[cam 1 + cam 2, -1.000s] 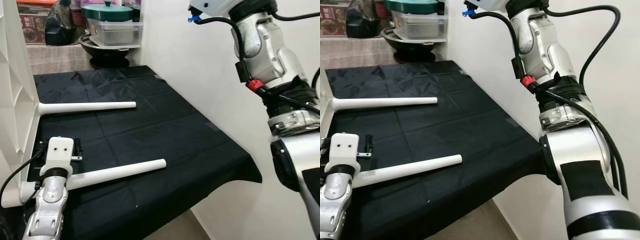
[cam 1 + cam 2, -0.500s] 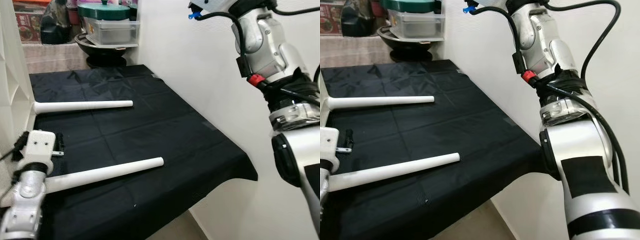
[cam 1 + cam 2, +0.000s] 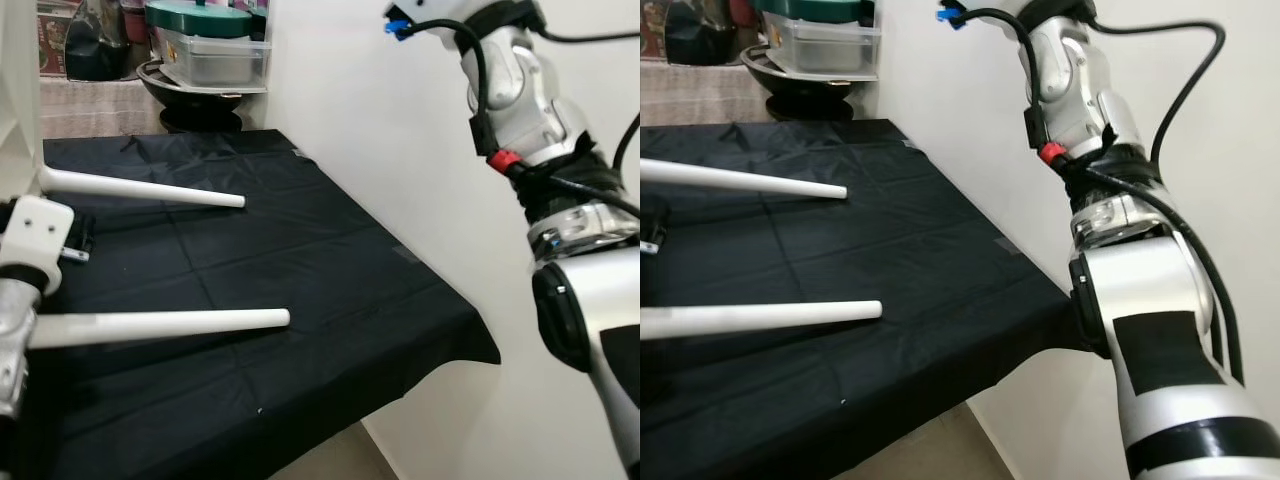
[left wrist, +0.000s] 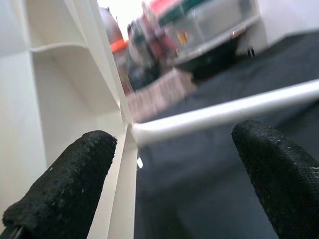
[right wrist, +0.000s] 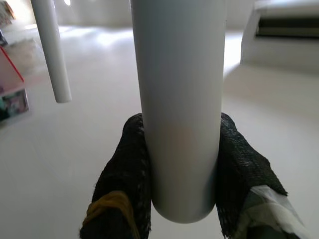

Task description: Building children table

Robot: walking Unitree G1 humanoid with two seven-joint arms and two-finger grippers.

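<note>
While the child's table lies tipped on its side at the left edge of the scene, its white panel [image 3: 20, 90] stands upright so that the legs jut out level over the black cloth [image 3: 300, 260], which likely makes the leg sockets easy to reach from the side. The left gripper [image 4: 174, 174] sits at the near left, just beside the panel and the foot of the near leg [image 3: 160, 325]. Its two fingers [image 4: 65, 184] are spread wide with nothing between them; in the left wrist view the far leg [image 4: 224, 112] crosses the gap well beyond the tips, not touched. This open, close-in pose looks like readiness to steady the panel or a leg, though which I cannot tell.

Further in, the near leg and the far leg [image 3: 140, 187] both run rightward from the panel, hanging just above the cloth that covers the tabletop [image 3: 460, 345]. They seem already fixed, since nothing else props them. At the far side, behind the cloth, a dark bowl [image 3: 200, 95] carries a clear lidded box [image 3: 215, 55].

On the right, the right arm [image 3: 530, 110] rises high along the white wall [image 3: 370, 120]. The right gripper [image 5: 182, 164] has its fingers [image 5: 124, 169] closed snugly on a third white leg [image 5: 177, 99], gripped near its rounded end. It is already fixed to the table, and holding it probably helps to turn the table over.
</note>
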